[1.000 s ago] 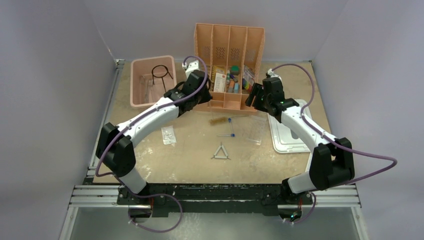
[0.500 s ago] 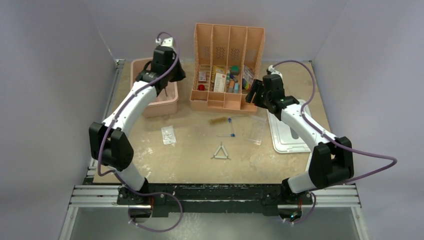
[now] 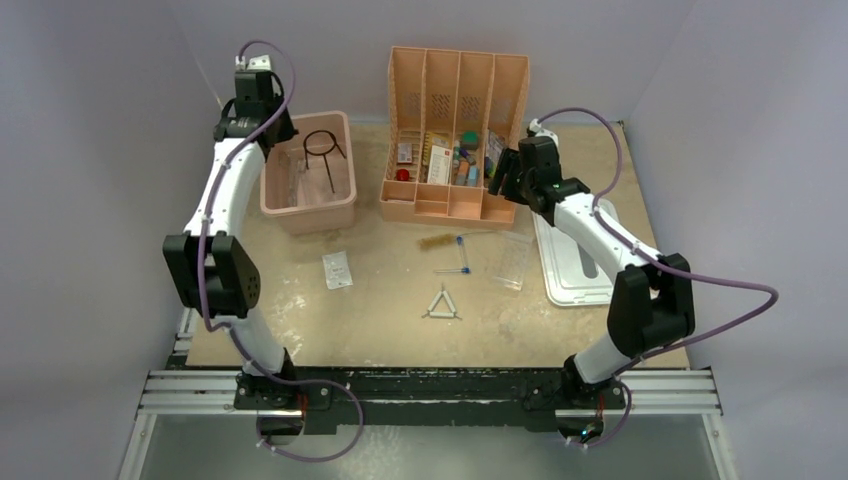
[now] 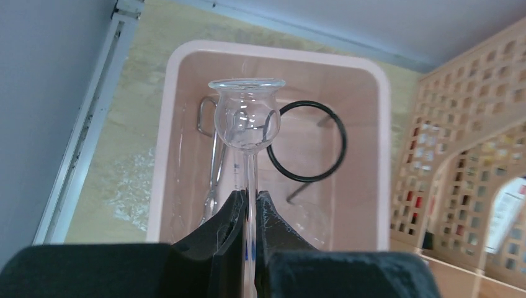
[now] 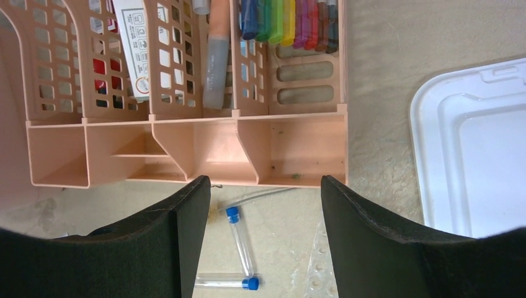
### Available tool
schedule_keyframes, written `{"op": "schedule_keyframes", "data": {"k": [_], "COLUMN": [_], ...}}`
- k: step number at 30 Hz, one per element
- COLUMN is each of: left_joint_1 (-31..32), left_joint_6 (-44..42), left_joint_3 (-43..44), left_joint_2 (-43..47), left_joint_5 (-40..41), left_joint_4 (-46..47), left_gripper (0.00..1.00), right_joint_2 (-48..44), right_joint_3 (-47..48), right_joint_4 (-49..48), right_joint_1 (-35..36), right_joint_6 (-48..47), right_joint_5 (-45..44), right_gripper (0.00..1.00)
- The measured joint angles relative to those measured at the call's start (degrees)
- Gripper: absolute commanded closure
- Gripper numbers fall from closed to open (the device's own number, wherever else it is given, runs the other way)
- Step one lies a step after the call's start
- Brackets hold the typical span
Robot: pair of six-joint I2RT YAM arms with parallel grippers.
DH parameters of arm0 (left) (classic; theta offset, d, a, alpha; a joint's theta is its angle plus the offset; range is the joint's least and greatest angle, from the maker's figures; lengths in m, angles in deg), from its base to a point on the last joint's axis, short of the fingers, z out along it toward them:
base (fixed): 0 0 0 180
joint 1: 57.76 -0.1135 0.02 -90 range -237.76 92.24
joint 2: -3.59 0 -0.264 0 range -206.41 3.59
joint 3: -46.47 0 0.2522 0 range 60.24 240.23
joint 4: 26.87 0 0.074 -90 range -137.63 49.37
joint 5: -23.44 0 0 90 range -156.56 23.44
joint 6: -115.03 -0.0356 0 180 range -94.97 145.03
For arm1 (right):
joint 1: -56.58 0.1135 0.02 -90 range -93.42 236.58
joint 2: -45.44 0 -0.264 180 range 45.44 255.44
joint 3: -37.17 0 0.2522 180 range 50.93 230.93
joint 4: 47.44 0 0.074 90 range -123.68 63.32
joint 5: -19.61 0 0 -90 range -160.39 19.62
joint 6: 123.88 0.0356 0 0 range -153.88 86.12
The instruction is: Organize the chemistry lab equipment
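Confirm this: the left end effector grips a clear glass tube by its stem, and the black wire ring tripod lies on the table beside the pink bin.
One part is wrong. The black wire ring tripod lies inside the pink bin, next to the metal tongs, as the left wrist view shows. The rest holds: the left end effector grips the clear glass tube by its stem.

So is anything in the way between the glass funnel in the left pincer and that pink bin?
Nothing visible blocks it. The left pincer grips the glass funnel by its stem, and the pink bin is open. A black ring tripod and metal tongs lie inside, so it probably must settle between them.
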Motion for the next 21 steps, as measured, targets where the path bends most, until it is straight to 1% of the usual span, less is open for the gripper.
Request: {"op": "schedule_keyframes", "data": {"k": [5,9,13,21], "left_joint_1": [-0.96,-1.55,-1.68,-1.66], "left_joint_6": [-2.91,-5.09,-6.97,-9.27], "left_joint_3": [3.39,3.52,3.5,3.5], "left_joint_2": [-8.74,-13.7,-15.39,-17.99], "left_joint_5": [1.11,1.57,2.62,4.83], "left_joint_4": [-2.16,-4.44,-5.86,-5.81], "left_gripper": [1.0,1.0,1.0,0.99], "right_joint_2": [1.09,2.14,2.89,3.91], "right_joint_3": [1.77,3.26,3.65,4.09], "right_joint_4": [0.9,1.18,1.64,2.19], "right_joint_1": [0.0,0.0,0.0,0.0], "right_joint_6": [-0.15,-0.17,-0.15,0.28], "right_joint_5": [-0.15,-0.72,-0.98,-0.96], "right_gripper": [0.32,0.32,0.33,0.33]}}
